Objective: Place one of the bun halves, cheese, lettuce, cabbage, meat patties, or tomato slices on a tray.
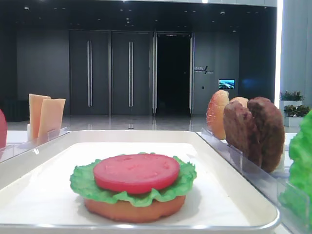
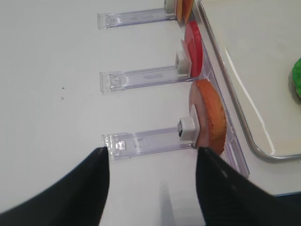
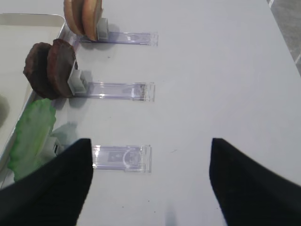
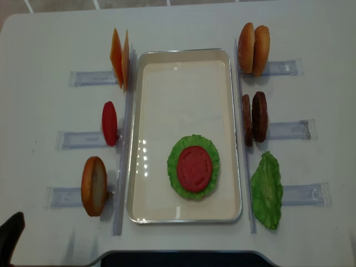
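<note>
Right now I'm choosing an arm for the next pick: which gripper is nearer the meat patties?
Right. The right gripper hovers on the patties' side of the tray, the meat patties just ahead of its open jaws. The left gripper is across the tray, facing a bun half.

The scene is lit brightly and evenly from overhead, so that only soft, short shadows are cast on the white worktop (image 4: 183,22), and small glints are seen on the floor and glossy rim of the tray (image 4: 139,156). In the exterior view the hall behind is left dim, a strip at the right edge is blown out, and the nearest green leaf (image 1: 301,161) is rendered out of focus. In both wrist views the dark fingers (image 2: 56,197) are blurred at the bottom edge.
</note>
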### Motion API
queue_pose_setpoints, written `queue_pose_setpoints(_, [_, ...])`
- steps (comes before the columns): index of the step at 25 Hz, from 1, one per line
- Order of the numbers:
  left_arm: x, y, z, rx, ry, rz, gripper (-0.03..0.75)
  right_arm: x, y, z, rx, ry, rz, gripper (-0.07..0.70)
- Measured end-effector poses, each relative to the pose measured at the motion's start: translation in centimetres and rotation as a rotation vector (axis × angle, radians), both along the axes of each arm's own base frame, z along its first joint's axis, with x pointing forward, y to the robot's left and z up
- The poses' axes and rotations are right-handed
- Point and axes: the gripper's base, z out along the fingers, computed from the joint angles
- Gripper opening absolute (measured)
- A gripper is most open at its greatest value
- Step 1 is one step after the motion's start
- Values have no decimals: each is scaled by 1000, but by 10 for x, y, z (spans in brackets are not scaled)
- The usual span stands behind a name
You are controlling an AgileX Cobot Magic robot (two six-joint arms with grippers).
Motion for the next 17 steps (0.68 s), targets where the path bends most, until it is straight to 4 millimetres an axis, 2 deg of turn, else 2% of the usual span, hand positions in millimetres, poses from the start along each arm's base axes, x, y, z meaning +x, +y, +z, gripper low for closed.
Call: queue_pose_setpoints(17, [0,0,0,-5,0,3,321,0,0,0,0,0,0,523])
